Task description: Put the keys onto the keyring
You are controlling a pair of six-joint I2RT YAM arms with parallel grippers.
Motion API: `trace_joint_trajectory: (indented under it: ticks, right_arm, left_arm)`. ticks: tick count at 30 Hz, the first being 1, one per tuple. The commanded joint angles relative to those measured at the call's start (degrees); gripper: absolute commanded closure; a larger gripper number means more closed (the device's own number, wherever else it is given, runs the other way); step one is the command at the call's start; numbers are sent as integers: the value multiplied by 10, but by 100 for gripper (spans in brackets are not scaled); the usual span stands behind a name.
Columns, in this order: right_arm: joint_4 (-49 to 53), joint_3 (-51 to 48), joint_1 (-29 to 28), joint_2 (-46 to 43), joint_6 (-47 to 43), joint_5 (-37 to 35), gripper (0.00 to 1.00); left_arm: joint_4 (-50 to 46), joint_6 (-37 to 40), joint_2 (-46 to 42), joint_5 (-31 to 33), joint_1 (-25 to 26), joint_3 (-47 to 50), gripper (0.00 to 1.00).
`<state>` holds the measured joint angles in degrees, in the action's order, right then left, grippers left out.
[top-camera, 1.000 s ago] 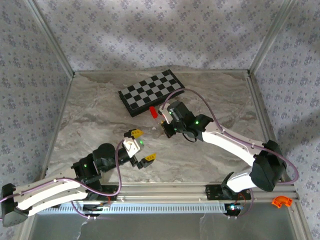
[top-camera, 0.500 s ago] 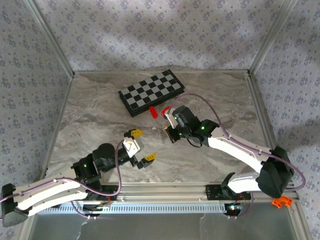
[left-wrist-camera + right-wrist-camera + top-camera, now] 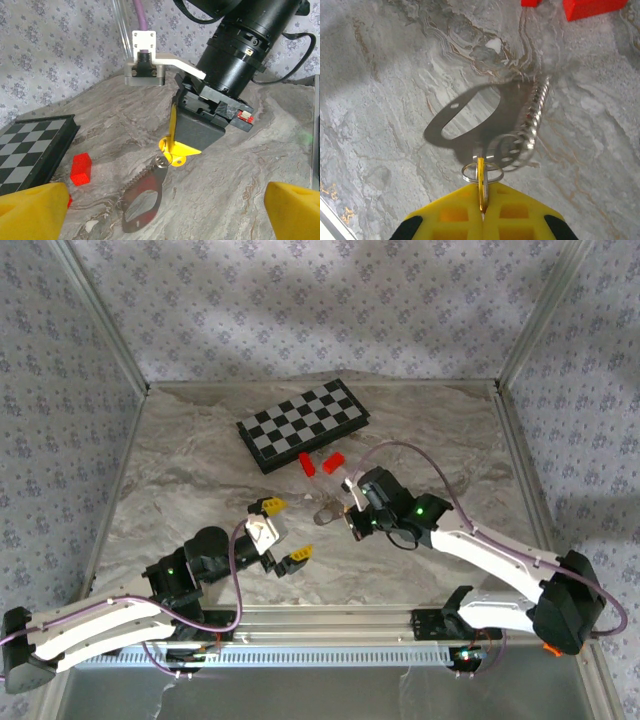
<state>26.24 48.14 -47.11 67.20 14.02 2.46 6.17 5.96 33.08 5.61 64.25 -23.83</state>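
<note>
My right hand point(image 3: 348, 510) is clamped shut on the small yellow key point(image 3: 480, 177), holding it edge-on well above the desk point(image 3: 200, 470). The key meets a small metal ring at the end of the keyring point(image 3: 470, 117), whose pale oval loop hangs above the desk with its beaded chain curled alongside. My left hand point(image 3: 285, 530) hangs nearby, spread wide and holding nothing.

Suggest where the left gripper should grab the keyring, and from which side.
Likely the far end of the keyring, opposite the right gripper, which is shut on the key at its small ring. That end is clear of the chain; the beads run along one edge. Bring the open left gripper in from its own side, pinching the rim.
</note>
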Motion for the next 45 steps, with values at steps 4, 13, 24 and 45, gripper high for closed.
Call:
trace_joint_trajectory:
  ticks: [4, 13, 24, 45]
  right_arm:
    - [17, -44, 2, -34, 52, 36, 100]
    - [22, -118, 1, -76, 114, 84, 100]
    - [29, -189, -5, -119, 168, 103, 100]
    - [23, -261, -25, -162, 240, 90, 100]
  left_arm:
    - [13, 3, -1, -2, -1, -3, 0]
    - [15, 3, 4, 1, -1, -4, 0]
    - [18, 3, 13, 0, -2, -6, 1]
    - [30, -1, 16, 0, -3, 2, 1]
